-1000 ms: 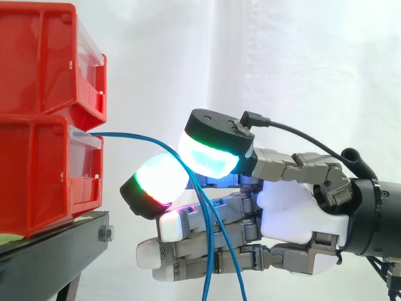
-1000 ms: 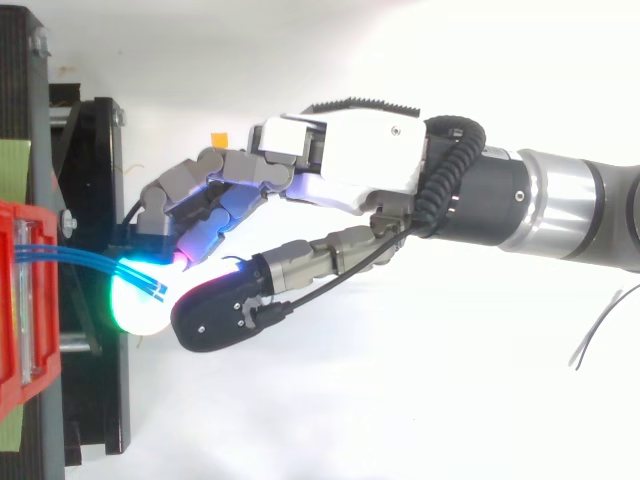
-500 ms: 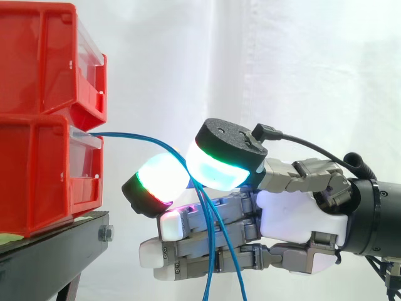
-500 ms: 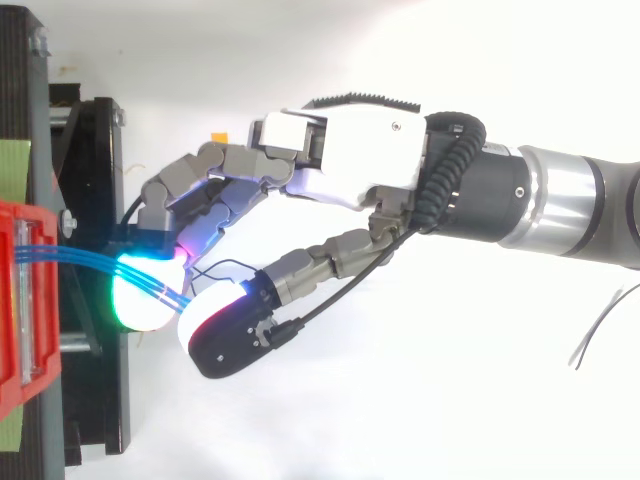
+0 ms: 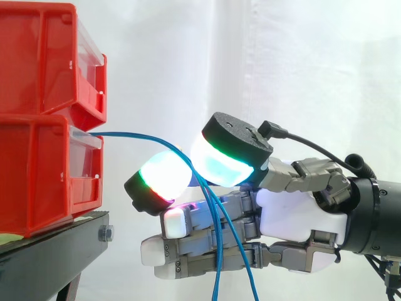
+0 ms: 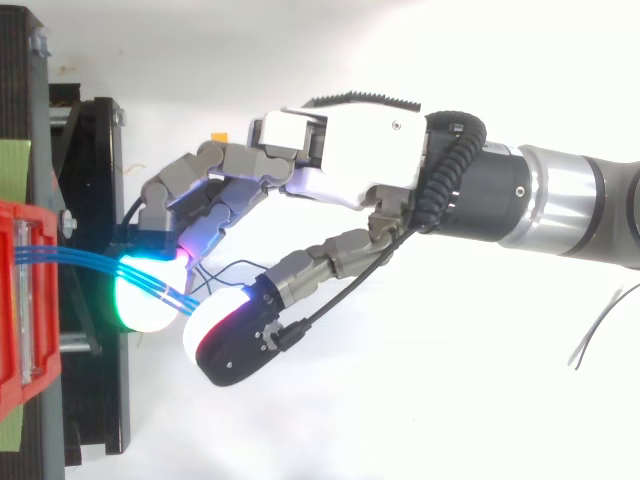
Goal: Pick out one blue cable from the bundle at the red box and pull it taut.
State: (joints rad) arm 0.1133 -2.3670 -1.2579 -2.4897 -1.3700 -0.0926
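The thumb pad (image 5: 227,160) and one curled fingertip (image 5: 160,182) of the hand (image 5: 301,213) close on the blue cables (image 5: 135,135) from two sides and pinch them. The other fingers reach out below, close together. The cables leave the lower red bin (image 5: 37,175) almost level toward the right. Then they bend down between the pads and hang steeply. The bottom edge cuts off their lower ends, and I cannot tell how many strands there are. The bin sits on a black stand (image 5: 50,251).

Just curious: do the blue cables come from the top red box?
No, the blue cables leave the lower red box, beneath the upper red box.
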